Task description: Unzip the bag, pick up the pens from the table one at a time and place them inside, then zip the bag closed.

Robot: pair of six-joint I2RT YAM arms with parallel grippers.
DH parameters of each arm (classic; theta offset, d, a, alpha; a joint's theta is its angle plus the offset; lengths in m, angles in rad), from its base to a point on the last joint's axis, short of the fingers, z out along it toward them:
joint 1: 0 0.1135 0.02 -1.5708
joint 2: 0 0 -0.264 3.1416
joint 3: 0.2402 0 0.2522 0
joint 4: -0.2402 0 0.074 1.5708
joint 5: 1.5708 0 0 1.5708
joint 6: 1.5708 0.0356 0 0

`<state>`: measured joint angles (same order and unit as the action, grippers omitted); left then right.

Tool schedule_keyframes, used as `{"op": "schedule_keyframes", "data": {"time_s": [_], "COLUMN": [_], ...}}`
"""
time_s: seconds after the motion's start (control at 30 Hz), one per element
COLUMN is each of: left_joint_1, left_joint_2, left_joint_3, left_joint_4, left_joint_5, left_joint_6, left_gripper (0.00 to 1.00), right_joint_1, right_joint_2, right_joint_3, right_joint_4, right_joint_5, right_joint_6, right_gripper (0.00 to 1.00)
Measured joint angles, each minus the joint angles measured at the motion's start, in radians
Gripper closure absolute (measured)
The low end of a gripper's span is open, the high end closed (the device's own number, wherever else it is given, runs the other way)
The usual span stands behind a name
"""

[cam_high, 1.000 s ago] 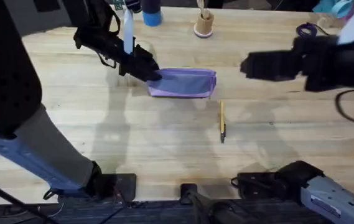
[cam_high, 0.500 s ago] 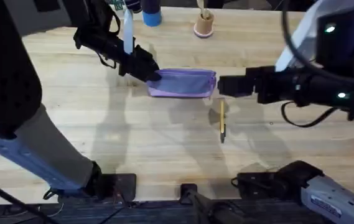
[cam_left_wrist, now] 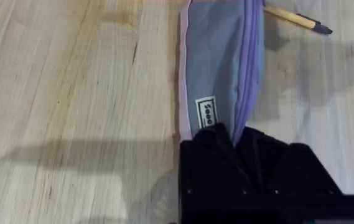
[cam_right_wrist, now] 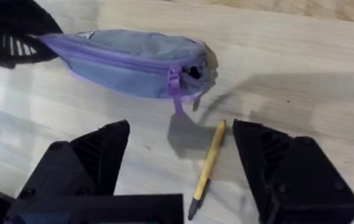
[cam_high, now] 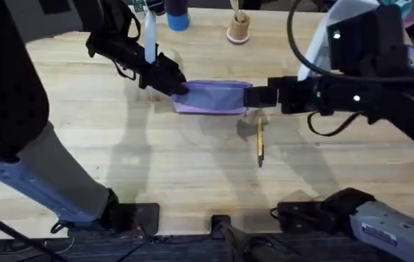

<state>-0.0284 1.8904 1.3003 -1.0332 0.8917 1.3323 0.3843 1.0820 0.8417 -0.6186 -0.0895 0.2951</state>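
While the table [cam_high: 119, 145] carries everything, the bag [cam_high: 212, 97] lies near its middle, zipper closed, with the left gripper [cam_high: 179, 87] clamped on its left end. Spread wide, the right gripper [cam_high: 254, 97] hovers at the bag's right end, by the zipper pull [cam_right_wrist: 176, 93]. Just beside that end lies the pen [cam_high: 260, 141].

Bags: one purple pouch [cam_high: 212, 97]
Pens: one yellow pen [cam_high: 260, 141]
Grippers: two, a left gripper [cam_high: 174, 82] and a right gripper [cam_high: 256, 96]
Tables: one wooden table [cam_high: 192, 167]
Wooden spools: one [cam_high: 239, 29]
Blue bottles: one [cam_high: 177, 14]
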Motion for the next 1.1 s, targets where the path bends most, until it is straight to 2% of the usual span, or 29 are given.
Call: {"op": "schedule_keyframes", "data": {"time_s": [0.43, 0.67, 0.73, 0.87, 1.07, 1.1], "left_joint_1": [0.0, 0.0, 0.0, 0.0, 0.0, 0.0], "left_joint_2": [0.0, 0.0, 0.0, 0.0, 0.0, 0.0], "left_joint_3": [0.0, 0.0, 0.0, 0.0, 0.0, 0.0], "left_joint_4": [0.0, 0.0, 0.0, -0.001, -0.002, -0.002], "left_joint_5": [0.0, 0.0, 0.0, 0.0, 0.0, 0.0], "left_joint_6": [0.0, 0.0, 0.0, 0.0, 0.0, 0.0], "left_gripper": [0.958, 0.959, 0.959, 0.959, 0.959, 0.959], "right_joint_1": [0.002, 0.037, 0.049, 0.058, 0.058, 0.058], "right_joint_2": [0.1, 0.155, 0.17, 0.199, 0.232, 0.249], "right_joint_3": [0.0, 0.0, 0.0, 0.0, 0.0, 0.0], "right_joint_4": [0.102, 0.139, 0.152, 0.177, 0.203, 0.218], "right_joint_5": [0.0, 0.0, 0.0, 0.0, 0.0, 0.0], "right_joint_6": [0.024, 0.055, 0.058, 0.065, 0.1, 0.11], "right_gripper": [0.006, 0.008, 0.04, 0.172, 0.188, 0.23]}}
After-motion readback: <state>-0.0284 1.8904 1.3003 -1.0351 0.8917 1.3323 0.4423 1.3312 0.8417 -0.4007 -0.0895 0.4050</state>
